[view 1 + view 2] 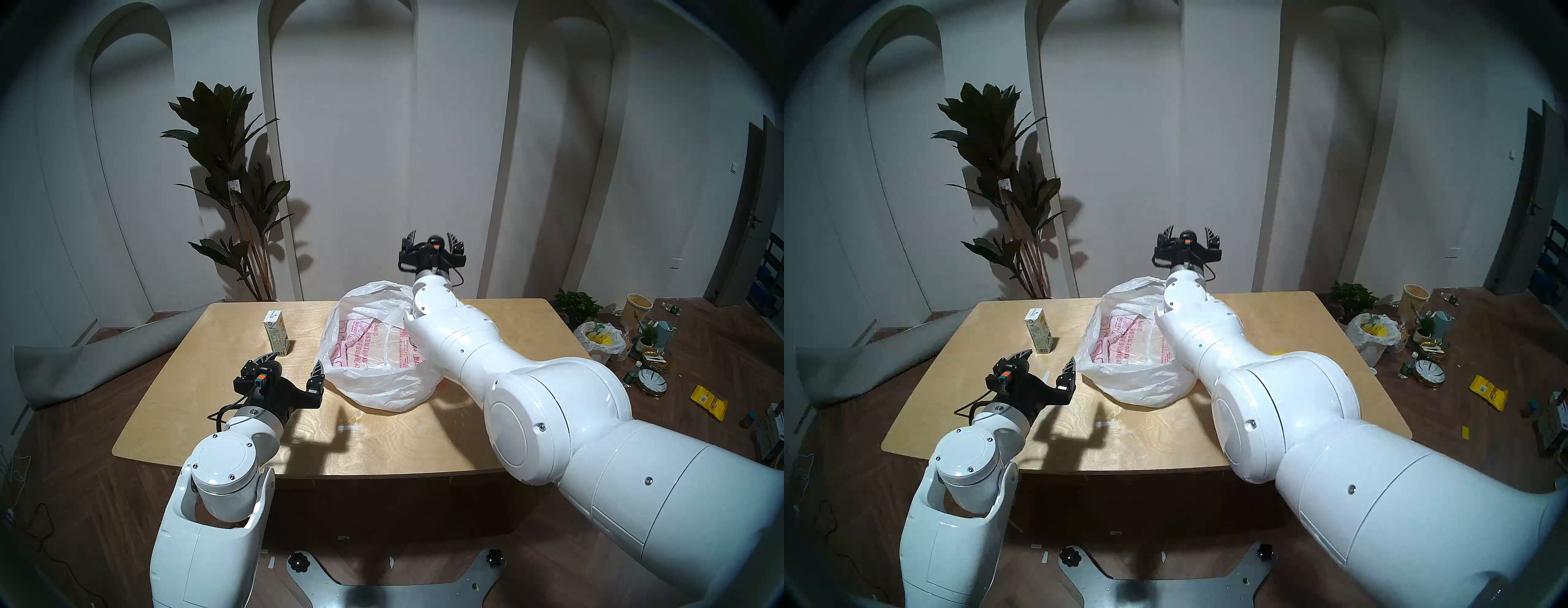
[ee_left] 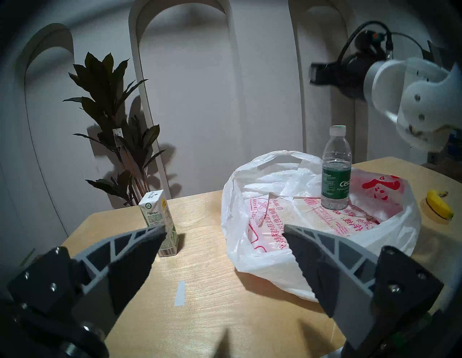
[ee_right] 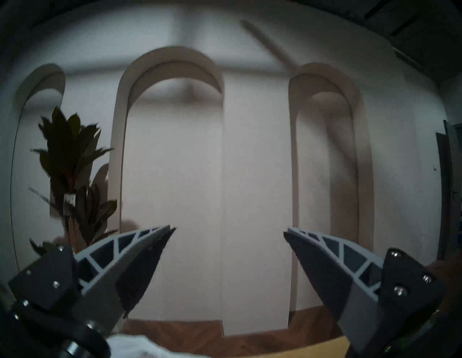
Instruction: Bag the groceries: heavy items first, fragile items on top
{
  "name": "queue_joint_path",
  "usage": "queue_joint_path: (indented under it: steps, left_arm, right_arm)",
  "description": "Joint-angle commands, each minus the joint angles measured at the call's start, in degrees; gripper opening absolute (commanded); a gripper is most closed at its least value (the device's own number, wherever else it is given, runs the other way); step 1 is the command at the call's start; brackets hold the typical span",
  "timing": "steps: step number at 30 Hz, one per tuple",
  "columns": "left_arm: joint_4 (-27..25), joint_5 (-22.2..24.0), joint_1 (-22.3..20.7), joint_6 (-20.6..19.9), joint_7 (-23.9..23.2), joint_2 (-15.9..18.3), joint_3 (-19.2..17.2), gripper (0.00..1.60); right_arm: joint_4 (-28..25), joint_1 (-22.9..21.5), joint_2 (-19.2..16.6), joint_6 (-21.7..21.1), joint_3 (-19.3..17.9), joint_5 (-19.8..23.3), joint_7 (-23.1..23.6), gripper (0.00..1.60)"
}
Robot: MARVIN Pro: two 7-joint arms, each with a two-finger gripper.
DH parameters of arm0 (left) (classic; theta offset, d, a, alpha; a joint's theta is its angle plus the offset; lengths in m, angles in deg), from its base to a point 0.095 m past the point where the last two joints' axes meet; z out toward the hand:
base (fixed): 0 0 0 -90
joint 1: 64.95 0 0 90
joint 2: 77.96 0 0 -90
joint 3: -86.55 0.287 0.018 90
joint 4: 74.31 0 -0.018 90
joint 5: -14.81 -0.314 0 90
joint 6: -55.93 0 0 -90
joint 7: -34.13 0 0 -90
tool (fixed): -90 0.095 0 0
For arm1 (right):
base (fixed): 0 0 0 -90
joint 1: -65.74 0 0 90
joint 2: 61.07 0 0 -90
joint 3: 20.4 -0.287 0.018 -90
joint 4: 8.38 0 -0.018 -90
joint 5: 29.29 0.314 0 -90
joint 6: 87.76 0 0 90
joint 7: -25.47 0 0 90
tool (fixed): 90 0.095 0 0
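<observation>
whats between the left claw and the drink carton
Only bare tabletop: in the left wrist view the open left claw has a clear stretch to the upright drink carton, whose base one fingertip overlaps.

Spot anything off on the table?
Nothing spilled or damaged. The clear green-labelled water bottle stands upright inside the crinkly white plastic bag; the white-green drink carton stands upright left of it, and the yellow banana lies right, both unbagged.

Setting: an indoor room staged as a home-style test area. Indicators: white wall (image 1: 360, 148) with arched recessed panels, herringbone wood floor (image 1: 85, 446), light wooden table (image 1: 382, 441), tall potted plant (image 1: 231, 178), rolled grey mat (image 1: 97, 356) beside the table, and props on the floor at the right: plates (image 1: 652, 380), cups (image 1: 638, 305), yellow snack packet (image 1: 709, 402).
</observation>
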Motion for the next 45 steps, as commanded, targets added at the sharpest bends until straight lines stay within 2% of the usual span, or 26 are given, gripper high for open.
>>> queue_joint_path:
  steps: [1, 3, 5, 6, 10, 21, 30, 45]
  left_arm:
    - [1.72, -0.64, -5.6, 0.6, 0.25, 1.95, -2.44, 1.6]
    - [2.69, -0.78, -7.43, 0.62, 0.15, 2.55, -2.97, 1.6]
    - [2.45, -0.68, -7.52, 0.92, 0.01, 3.05, -3.39, 1.6]
    - [2.95, -0.65, -8.82, 0.83, -0.08, 3.18, -3.46, 1.6]
    - [2.83, -0.55, -10.51, 0.94, -0.32, 3.64, -3.41, 1.6]
    - [6.79, -0.38, -17.12, 0.43, -1.84, 3.37, -1.41, 1.6]
    - [14.21, -0.33, -20.77, 0.28, -2.34, 4.0, -1.22, 1.6]
    - [26.14, 1.87, -27.0, 0.57, -1.67, 4.34, -4.61, 1.6]
  right_arm:
    - [-4.98, -2.78, -6.1, 4.11, -4.16, 0.85, -4.45, 1.6]
    - [-4.98, -1.01, -8.23, 4.4, -4.72, 0.57, -5.41, 1.6]
    - [-4.36, 0.98, -8.48, 4.13, -6.06, 0.51, -6.38, 1.6]
    - [-4.03, 2.01, -9.96, 4.13, -5.84, 0.44, -6.63, 1.6]
    - [-2.14, 5.72, -12.22, 3.42, -6.39, 0.57, -7.46, 1.6]
    - [2.52, 13.69, -13.86, 4.57, -6.66, -0.26, -8.63, 1.6]
    - [2.17, 16.58, -14.8, 7.8, -5.71, -1.49, -9.4, 1.6]
    - [-0.58, 19.83, -16.15, 13.2, -3.74, -3.38, -10.78, 1.6]
